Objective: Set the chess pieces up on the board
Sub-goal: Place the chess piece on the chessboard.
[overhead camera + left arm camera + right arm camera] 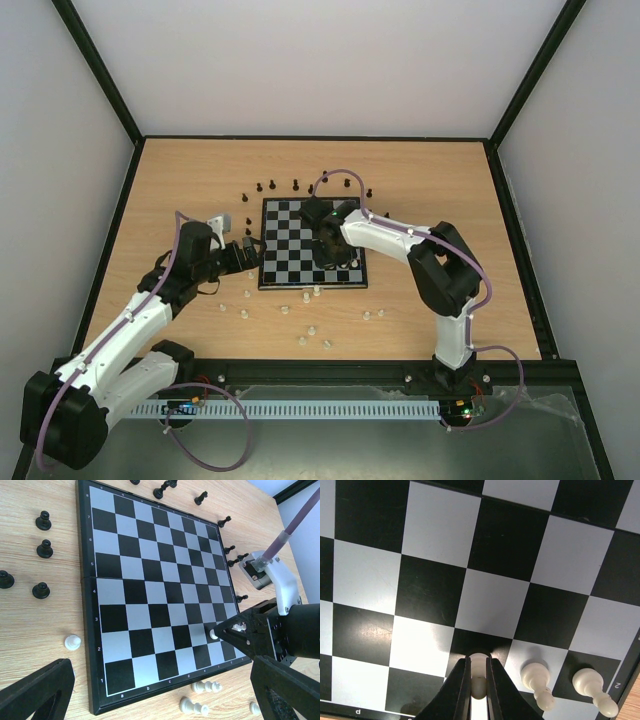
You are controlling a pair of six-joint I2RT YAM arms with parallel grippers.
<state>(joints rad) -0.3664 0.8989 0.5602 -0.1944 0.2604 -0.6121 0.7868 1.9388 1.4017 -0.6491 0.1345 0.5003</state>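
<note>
Tabletop [450, 200] carries the board [150, 580], its frame [88, 555] numbered, lettered.

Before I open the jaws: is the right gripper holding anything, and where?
Yes: the right gripper pinches a white chess piece by its sides.

Top view: pieces [312, 328] too small to tell types; R gripper [335, 252] covers right-side squares of board [285, 245]. R wrist: white piece [479, 672] mostly hidden btwn R fingers [456, 694], base seen; board cropped top & sides. L wrist: L fingers [35, 692] cut off at bottom edge, blurry; black piece [5, 579] clipped at left edge.
</note>
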